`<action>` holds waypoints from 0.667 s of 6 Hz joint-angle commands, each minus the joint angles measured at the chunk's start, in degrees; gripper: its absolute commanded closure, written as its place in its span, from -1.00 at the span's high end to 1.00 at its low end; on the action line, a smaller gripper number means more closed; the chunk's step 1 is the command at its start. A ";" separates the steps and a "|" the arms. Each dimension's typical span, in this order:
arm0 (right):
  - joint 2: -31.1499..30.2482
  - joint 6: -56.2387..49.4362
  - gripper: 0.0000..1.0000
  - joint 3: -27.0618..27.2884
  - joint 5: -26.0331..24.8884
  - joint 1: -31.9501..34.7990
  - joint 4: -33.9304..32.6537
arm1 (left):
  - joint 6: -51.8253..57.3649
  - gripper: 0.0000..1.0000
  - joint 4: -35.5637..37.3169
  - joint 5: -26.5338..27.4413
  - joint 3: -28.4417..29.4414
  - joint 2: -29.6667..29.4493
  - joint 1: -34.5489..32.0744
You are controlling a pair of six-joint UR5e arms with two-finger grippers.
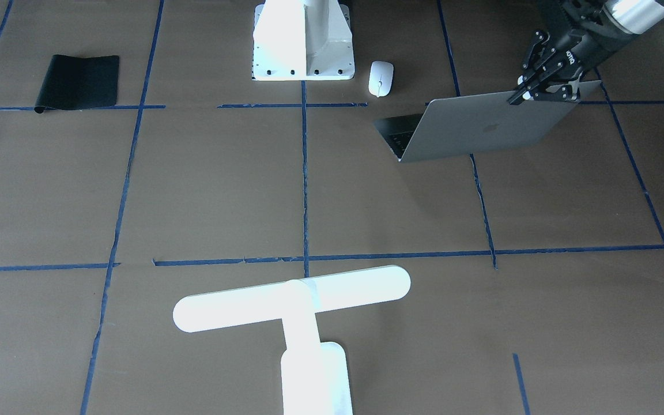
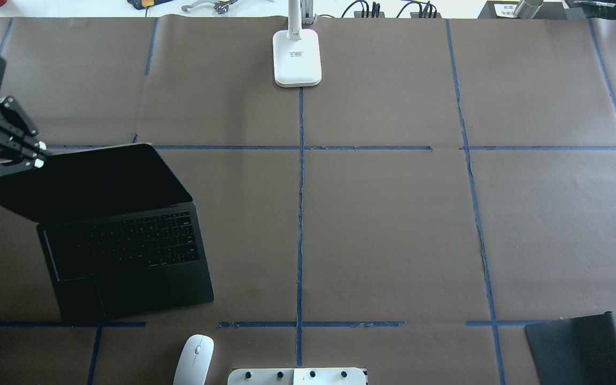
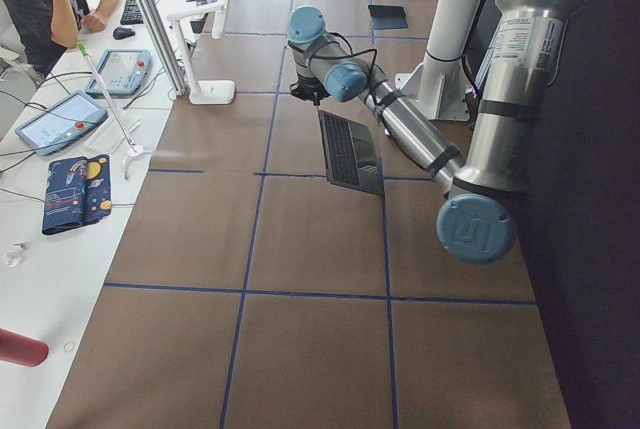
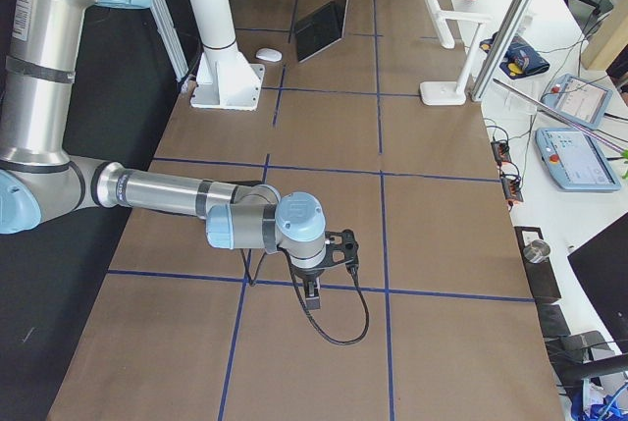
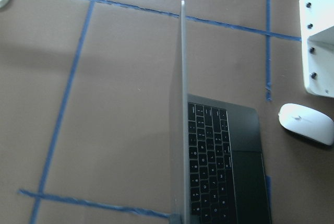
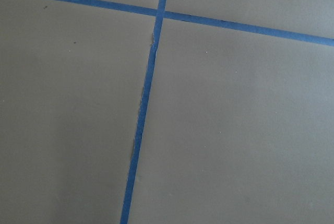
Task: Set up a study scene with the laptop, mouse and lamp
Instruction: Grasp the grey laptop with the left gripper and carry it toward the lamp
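**Left gripper (image 1: pixel 542 95) pinching the open laptop (image 1: pixel 482 129) by its lid**
Its fingers are narrowed on the lid's top edge. The laptop hangs above the table's (image 1: pixel 366 202) left part, the mouse (image 1: pixel 381 78) near it, and the lamp (image 1: pixel 291 300) upright at the far middle edge. I cannot tell whether the right gripper (image 4: pixel 312 295) is wide or narrow.

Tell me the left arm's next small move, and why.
Probably keep the left gripper shut and carry the laptop on: it still hangs above the table, keyboard exposed, with the fingers pinching the lid's top edge. The mouse lies untouched.
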 commanded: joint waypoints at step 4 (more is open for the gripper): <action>0.00 0.24 1.00 -0.53 0.09 0.00 -0.09 | -0.48 -1.00 1.05 9.30 38.84 -41.25 7.32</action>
